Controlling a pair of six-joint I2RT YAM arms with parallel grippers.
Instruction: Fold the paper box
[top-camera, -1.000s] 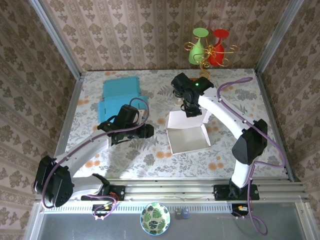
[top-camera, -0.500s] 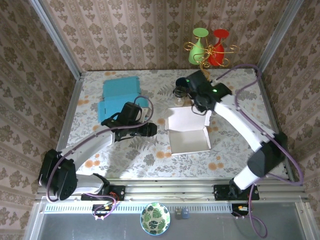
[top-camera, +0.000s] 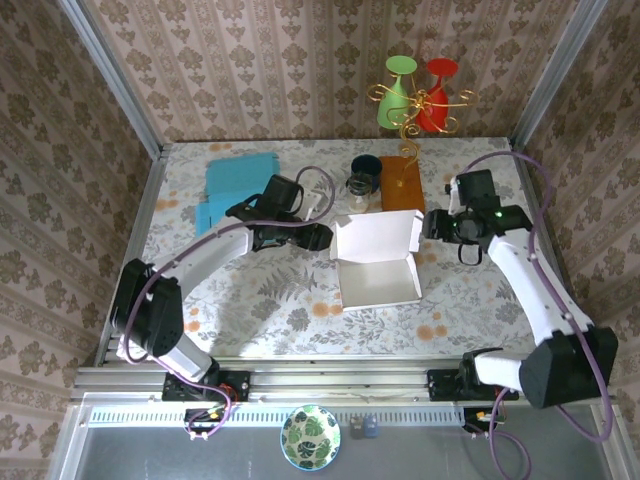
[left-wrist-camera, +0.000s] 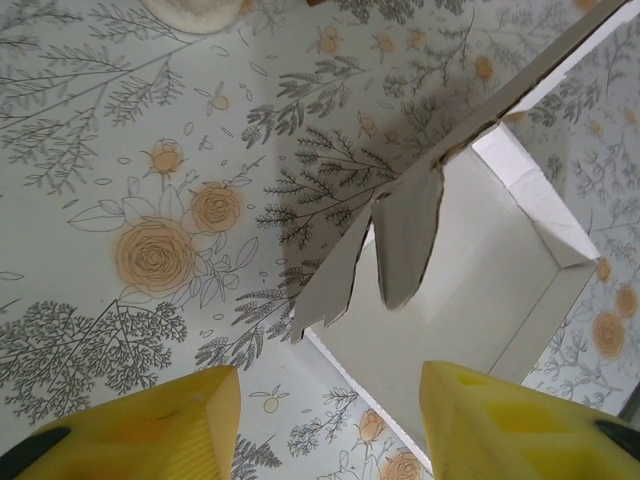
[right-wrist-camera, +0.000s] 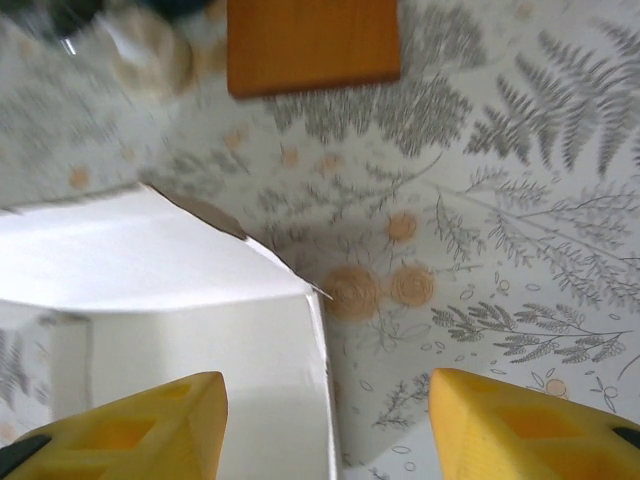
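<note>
the paper box (top-camera: 380, 283) sits mid-counter (top-camera: 260, 300), between the two arms, its shallow tray open upward and its lid (top-camera: 375, 236) standing up from the far edge. its long axis runs left to right, with the hinge crease along the far side and the open front toward the near edge. it looks like thin white card: light, easy to slide on the printed cloth, stiff only along its creases and quick to dent or tear if pinched hard, so i would take it by the lid's free edge or by a corner flap (left-wrist-camera: 405, 235), with the tray steadied against skating away. the left claw (top-camera: 318, 237) hangs just beside the box's far left corner, its yellow fingers apart, with nothing between them and the loose flap ahead of the tips. the right claw (top-camera: 432, 226) is near the lid's far right corner, likewise spread and holding nothing, the lid corner lying just beyond its fingers (right-wrist-camera: 150, 420).
</note>
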